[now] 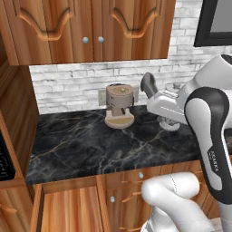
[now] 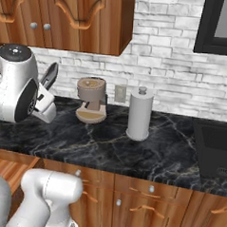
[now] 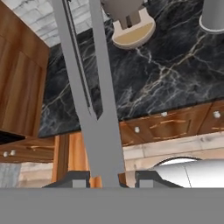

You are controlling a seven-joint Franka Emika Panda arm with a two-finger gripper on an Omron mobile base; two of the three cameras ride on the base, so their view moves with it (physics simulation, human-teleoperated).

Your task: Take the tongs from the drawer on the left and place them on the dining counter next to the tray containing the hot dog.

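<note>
Gripper (image 3: 105,177) clamped on tongs (image 3: 89,87), drawer (image 1: 68,209) open below

Counter (image 2: 108,148): black marble, pale veins.
Coffee machine (image 2: 91,100): tan, near the brick wall.
Towel roll (image 2: 139,114): grey, upright, right of the coffee machine.
Socket (image 2: 120,93): on the wall between them.
Cabinets (image 2: 59,17): brown wood, above left.
Drawers (image 2: 144,191): under the counter, silver knobs.

Only lettering seen — a small vertical mark on the dark arm link (image 1: 214,164) in the left base view, looks like "FRANKA" but too small to read for sure. No other text, nos. or labels legible — cabinets, counter, appliances all plain.
</note>
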